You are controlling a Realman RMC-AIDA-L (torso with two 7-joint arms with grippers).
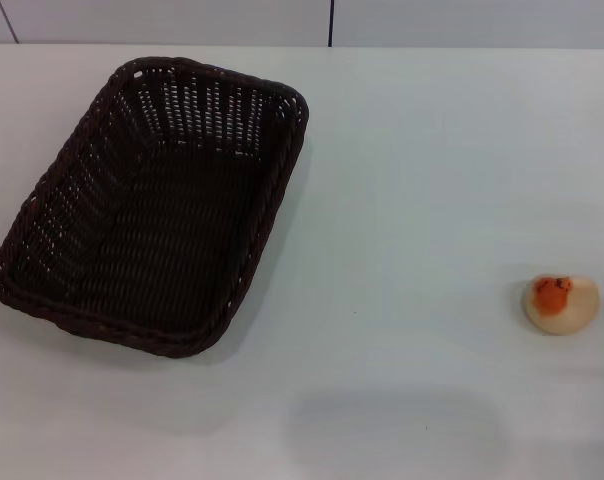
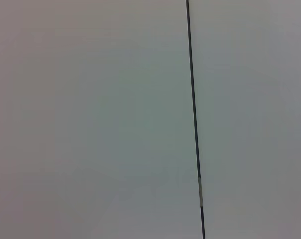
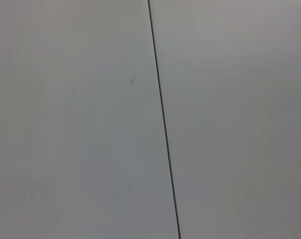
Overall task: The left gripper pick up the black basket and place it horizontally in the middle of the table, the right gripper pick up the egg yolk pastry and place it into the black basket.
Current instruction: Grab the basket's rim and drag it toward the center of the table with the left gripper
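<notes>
We see the table [image 1: 412, 180] filling almost the whole head view, its far edge running across the top of the frame where it meets a pale wall. On that wall a thin dark vertical seam [image 1: 330, 22] shows at upper centre.

The black basket [image 1: 152, 205] sits in the left half of the frame, tilted so that its long axis runs from lower left to upper right. Its lower left corner comes close to the left edge of the frame, and its far short end lies near the table's far edge. To the right of the basket a broad stretch of white tabletop lies open across the centre and upper right of the frame, and a further band lies open along the bottom.

We count one basket and one egg yolk pastry [image 1: 560, 303]. The pastry rests on the tabletop at the lower right, near the right edge of the frame and well apart from the basket, with its orange patch facing up. The basket holds nothing; its woven floor shows bare.

Neither gripper appears in any view, so we cannot tell how their fingers are set. Each wrist view shows only a pale flat surface crossed by one thin dark line [image 2: 194, 119] [image 3: 163, 119].
</notes>
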